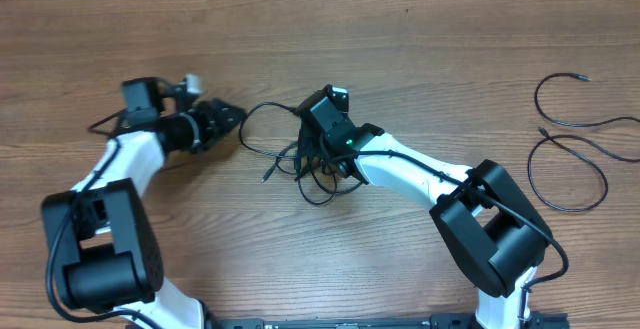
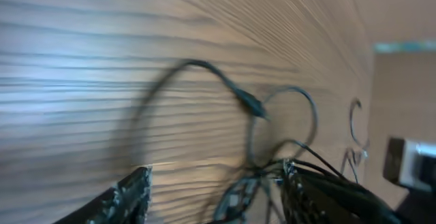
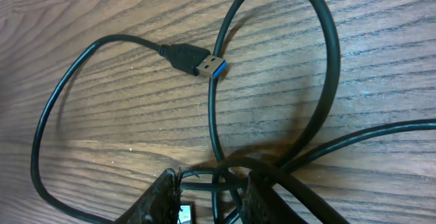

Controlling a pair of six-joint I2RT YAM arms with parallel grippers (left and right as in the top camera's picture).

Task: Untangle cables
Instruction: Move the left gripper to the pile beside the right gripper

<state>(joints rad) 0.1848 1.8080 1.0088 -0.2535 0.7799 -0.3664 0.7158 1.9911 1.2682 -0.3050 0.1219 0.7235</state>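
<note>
We are holding our right gripper (image 3: 211, 183) part open over the knotted cables (image 3: 212, 115) at the table's (image 1: 400, 59) middle. Our left gripper (image 2: 214, 173) is gaping left of middle, and two loose cables (image 1: 590, 152) are lying at the table's far right.

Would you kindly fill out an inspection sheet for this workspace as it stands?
Surface: wooden table, grain visible.
Job's things: tangled bundle at centre, USB plug showing; two loose cords lying apart, far right.
Clutter: nothing seen.
End effectors: left end effector open, near the bundle; right end effector straddles strands, grip unclear.
Cables: black arm cable along the right arm.
Surroundings: nothing seen.
</note>
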